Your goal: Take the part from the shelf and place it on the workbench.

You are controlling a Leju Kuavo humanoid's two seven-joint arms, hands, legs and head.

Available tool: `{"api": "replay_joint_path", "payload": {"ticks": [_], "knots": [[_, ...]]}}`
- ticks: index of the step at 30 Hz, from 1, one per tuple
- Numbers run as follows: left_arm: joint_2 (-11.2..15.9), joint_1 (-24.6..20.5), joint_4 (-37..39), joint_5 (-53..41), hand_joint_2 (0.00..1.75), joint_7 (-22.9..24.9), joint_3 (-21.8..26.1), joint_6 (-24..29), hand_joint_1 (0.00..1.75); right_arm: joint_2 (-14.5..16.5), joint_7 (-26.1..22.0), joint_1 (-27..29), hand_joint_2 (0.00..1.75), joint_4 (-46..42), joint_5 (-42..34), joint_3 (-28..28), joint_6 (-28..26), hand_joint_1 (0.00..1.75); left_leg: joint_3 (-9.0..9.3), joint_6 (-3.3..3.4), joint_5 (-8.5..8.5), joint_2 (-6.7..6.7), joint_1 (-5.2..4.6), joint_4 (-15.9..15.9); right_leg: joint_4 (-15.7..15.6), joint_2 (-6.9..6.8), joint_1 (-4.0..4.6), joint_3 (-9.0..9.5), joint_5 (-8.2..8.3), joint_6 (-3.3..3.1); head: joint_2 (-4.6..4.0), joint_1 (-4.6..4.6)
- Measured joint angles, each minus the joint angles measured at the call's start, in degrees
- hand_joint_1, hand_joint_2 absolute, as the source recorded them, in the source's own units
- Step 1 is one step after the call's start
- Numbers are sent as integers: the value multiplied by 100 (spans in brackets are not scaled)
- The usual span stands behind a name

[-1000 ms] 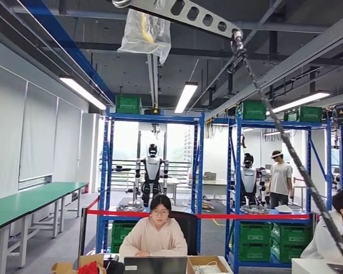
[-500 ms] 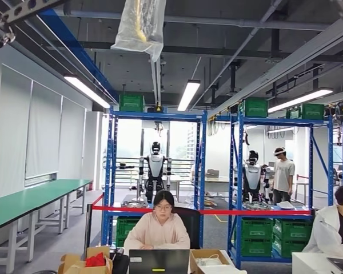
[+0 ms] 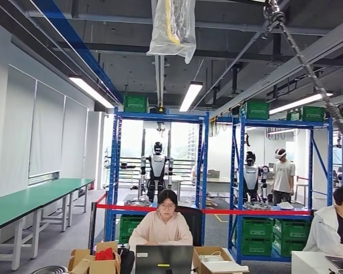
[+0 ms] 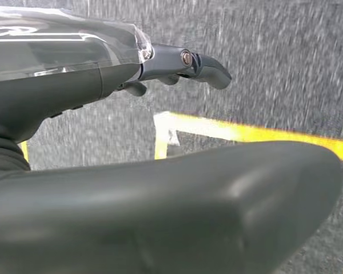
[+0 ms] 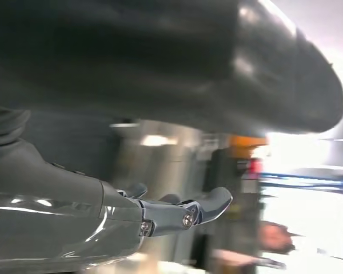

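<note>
I see the plastic bag [image 3: 171, 28] cut off above the blue shelf [image 3: 160, 171]; my right wrist view is blurred.

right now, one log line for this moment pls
phase: facing shelves, no part held | left hand: empty, fingers straight | right hand: empty | person at laptop ahead

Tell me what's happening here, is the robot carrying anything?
Not that these views show. Its left hand hangs over grey carpet with yellow floor tape, fingers extended, holding nothing; its right hand looks empty too. Ahead stand blue metal shelving racks with green plastic crates, and a person in a pale pink top sits at a laptop.
</note>
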Motion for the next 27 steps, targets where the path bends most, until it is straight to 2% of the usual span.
{"api": "replay_joint_path", "payload": {"ticks": [2,3,4,5,7,8,9,10,11,12,13,14,15,16,18,19,20,21,22,23,24,25,26,27], "knots": [[-54,0,-2,-41,0,-30,44,-4,0,4,19,-73,0,692,286,-9,-323,0,-33,-71,115,-4,43,-36,-193,3,47,20,85,-41,0,1],[-69,-1,-3,-69,0,-41,64,-7,0,13,19,-139,0,1091,425,-18,-505,0,-73,-92,105,-12,53,-35,-248,-11,53,-5,184,-73,0,0],[-88,4,-3,-100,0,-50,81,-12,0,23,10,-233,0,1541,562,-32,-707,0,-128,-105,-1,-20,49,20,-308,-24,49,-42,283,-117,2,1],[-99,7,-4,-129,0,-60,99,-18,0,32,-5,-353,0,2035,690,-52,-924,0,-200,-113,-211,-28,39,165,-361,-36,34,-95,378,-154,2,1],[-115,-3,-10,-176,0,-82,131,-33,0,45,-61,-592,0,3151,883,-116,-1320,0,-340,-140,-764,-30,37,723,-361,-58,24,-232,496,-190,3,2],[-116,-13,-16,-196,0,-91,144,-39,0,47,-69,-685,0,3668,945,-152,-1467,0,-374,-166,-917,-29,44,1053,-333,-76,18,-317,541,-182,2,2],[-116,-22,-22,-222,0,-97,153,-43,0,48,-50,-767,0,4155,994,-191,-1573,0,-364,-199,-920,-28,54,1305,-291,-93,10,-411,581,-169,1,2],[-116,-27,-27,-250,0,-98,159,-45,0,46,18,-840,0,4593,1031,-230,-1662,0,-297,-233,-793,-27,68,1418,-229,-105,-5,-522,615,-150,1,2],[-116,-30,-29,-274,0,-98,163,-46,0,43,156,-906,0,5000,1067,-268,-1762,0,-149,-270,-603,-27,86,1351,-148,-109,-27,-645,641,-127,0,2],[-116,-36,-30,-292,0,-98,165,-49,0,36,335,-952,0,5363,1102,-306,-1873,0,85,-308,-456,-26,113,1105,-47,-108,-46,-768,658,-100,0,2],[-122,-48,-30,-305,0,-98,166,-53,0,18,554,-973,0,5672,1139,-338,-1995,0,372,-343,-433,-28,129,731,71,-106,-60,-894,664,-71,0,3],[-127,-61,-31,-322,0,-102,166,-57,0,-2,803,-980,0,5919,1165,-366,-2093,0,635,-335,-512,-30,137,349,178,-104,-67,-998,673,-39,0,2],[-133,-75,-31,-342,0,-109,167,-61,0,-26,1059,-982,0,6133,1170,-397,-2145,0,820,-315,-629,-33,133,56,263,-100,-70,-1075,691,-3,0,2],[-138,-84,-32,-366,0,-118,167,-66,0,-48,1327,-982,0,6320,1164,-430,-2164,0,908,-278,-728,-36,114,-112,314,-97,-75,-1128,721,33,0,2],[-141,-86,-32,-407,0,-129,168,-74,0,-90,1954,-967,0,6651,1190,-492,-2193,0,880,-173,-722,-21,96,-158,348,-83,-97,-1179,757,106,0,0],[-143,-89,-32,-430,0,-127,168,-76,0,-105,2286,-951,0,6786,1230,-510,-2208,0,839,-113,-676,-5,94,-159,409,-73,-112,-1202,655,142,1,0],[-146,-97,-32,-450,0,-126,168,-77,0,-120,2641,-937,0,6909,1277,-521,-2210,0,784,-55,-619,13,92,-163,563,-62,-129,-1243,445,176,1,0],[-146,-111,-32,-474,0,-124,168,-78,0,-126,2946,-930,0,7004,1316,-522,-2190,0,720,-10,-559,30,87,-164,817,-53,-150,-1291,148,206,1,-1],[-146,-123,-32,-496,0,-124,168,-81,0,-126,3204,-926,0,7085,1342,-522,-2154,0,648,16,-497,39,75,-163,1154,-48,-165,-1346,-154,229,1,0],[-146,-133,-32,-513,0,-125,168,-87,0,-127,3409,-927,0,7154,1358,-523,-2111,0,571,26,-435,49,62,-161,1512,-46,-179,-1391,-373,244,0,0],[-146,-140,-32,-530,0,-125,168,-94,0,-127,3569,-929,0,7213,1367,-524,-2068,0,491,32,-369,59,48,-159,1785,-43,-190,-1385,-452,254,0,-1],[-146,-146,-32,-546,0,-126,168,-103,0,-128,3696,-930,0,7260,1373,-525,-2030,0,408,32,-304,68,36,-157,1908,-40,-197,-1312,-396,259,0,-1],[-146,-151,-32,-560,0,-127,168,-111,0,-128,3806,-930,0,7296,1375,-528,-1989,0,322,28,-237,73,26,-156,1827,-37,-200,-1147,-242,257,0,-1],[-146,-158,-32,-571,0,-130,167,-118,0,-129,3884,-931,0,7321,1374,-532,-1949,0,243,20,-171,74,18,-156,1541,-30,-201,-887,-72,245,0,-1]]}}
